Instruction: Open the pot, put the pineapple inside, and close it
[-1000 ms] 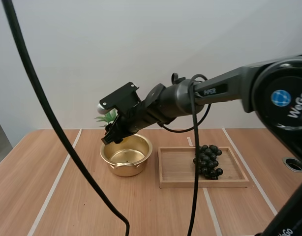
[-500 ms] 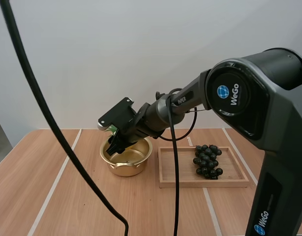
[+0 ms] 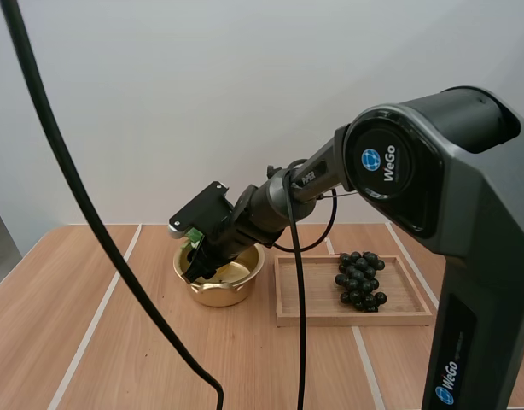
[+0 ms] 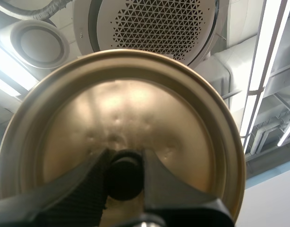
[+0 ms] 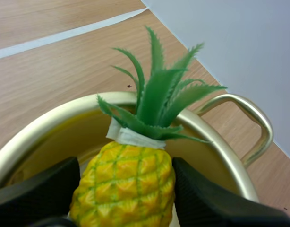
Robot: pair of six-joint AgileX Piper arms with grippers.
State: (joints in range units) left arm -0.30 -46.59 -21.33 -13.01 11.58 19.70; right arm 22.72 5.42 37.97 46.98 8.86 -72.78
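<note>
Wooden table (image 3: 117,342) bears pot (image 3: 224,295) — right tool (image 3: 197,267) pinches pineapple (image 5: 123,179) inside it; left tool (image 4: 125,161) clamps lid (image 4: 121,109).

Round metal pot (image 3: 218,295): gold.
Plastic pineapple (image 5: 123,187): yellow diamond-patterned skin, green leaves (image 5: 157,101).
Round lid (image 4: 135,109): gold, black knob (image 4: 125,175).
Grape bunch (image 3: 360,280): near-black.
Wooden counter (image 3: 117,342): light grain, white stripes.

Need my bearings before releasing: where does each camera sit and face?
High view: behind and above the bases, facing forward and down over the table; right arm reaches the pot.
Left wrist view: on the left arm, facing up; left gripper pinches the knob of the lid.
Right wrist view: on the right arm, facing down; right gripper holds the pineapple in the pot.
Shared: high and right wrist views show the pot.
</note>
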